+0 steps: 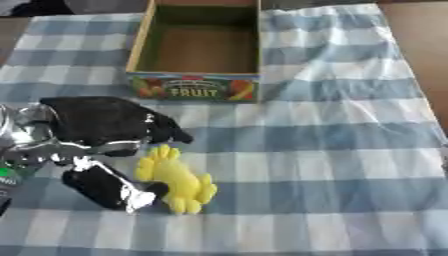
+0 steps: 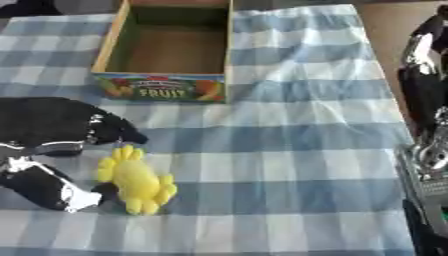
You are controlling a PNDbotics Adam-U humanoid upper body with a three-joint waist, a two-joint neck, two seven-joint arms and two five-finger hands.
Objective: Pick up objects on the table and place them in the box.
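A yellow soft toy (image 1: pixel 178 181) with stubby lobes at both ends lies flat on the blue-and-white checked cloth (image 1: pixel 332 150). My left hand (image 1: pixel 98 121) comes in from the left, black with silver parts. Its fingers (image 1: pixel 171 133) stretch just past the toy's upper end, and its thumb (image 1: pixel 115 191) lies at the toy's lower left, its tip in the air just short of the toy. There is a wide gap between them, so the hand is open. The wooden box (image 1: pixel 195 86), labelled FRUIT on its front, stands behind with nothing visible inside. My right hand (image 2: pixel 423 85) is held in the air at the right edge, fingers up.
The cloth covers a brown table whose bare top (image 1: pixel 424 45) shows at the far right. The cloth is wrinkled to the right of the box. A dark shape (image 1: pixel 35 6) lies beyond the cloth at the top left.
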